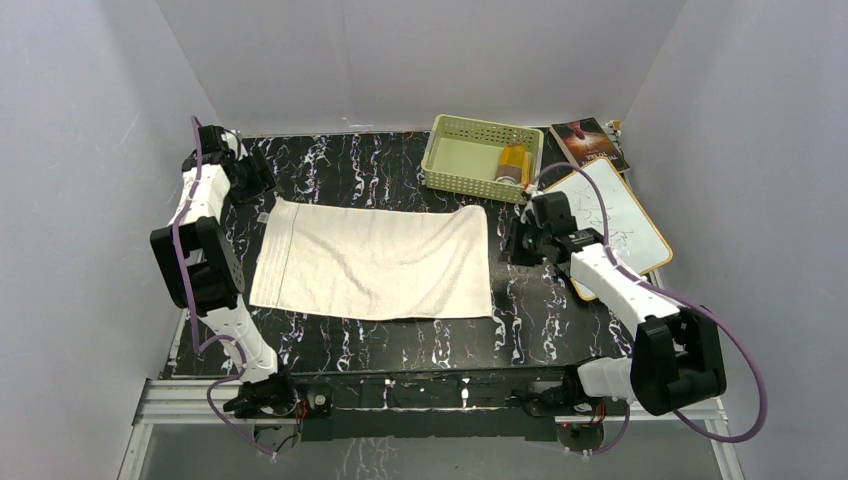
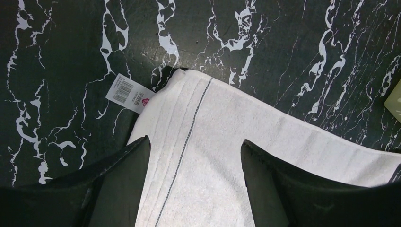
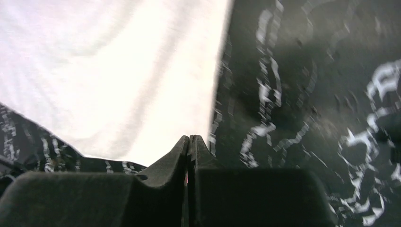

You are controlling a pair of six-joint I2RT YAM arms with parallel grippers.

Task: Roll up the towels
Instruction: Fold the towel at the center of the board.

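**Cream towel flat between the grippers, second towel in the basket**

Just past the right gripper (image 1: 513, 246), on its far side, a pale slotted basket (image 1: 490, 127) stands on the black marbled table (image 1: 400, 340). The yellow-brown towel (image 1: 513, 163) lies bundled small in the basket's right-hand end.

The cream towel (image 1: 375, 260) lies spread and lightly wrinkled between the two grippers, its long sides running from one to the other. Its hemmed short edge is under the left gripper (image 2: 195, 140), and its other short edge is just beside the right gripper's tips. A band of bare tabletop runs along the near long edge toward the arm bases, and another lies beyond the far edge. On the right gripper's outer side an orange-rimmed whiteboard (image 1: 625, 215) and a book (image 1: 590, 143) crowd the wall. The left gripper sits close to the opposite wall.

The left gripper's fingers are spread wide over the towel's far corner, straddling the stitched hem line and holding nothing. Whether they touch the cloth cannot be told. A paper label (image 2: 130, 93) juts from that corner just ahead of them.

The right gripper's fingers are pressed together with nothing visible between them. Their tips are at the towel's edge, but contact is unclear.
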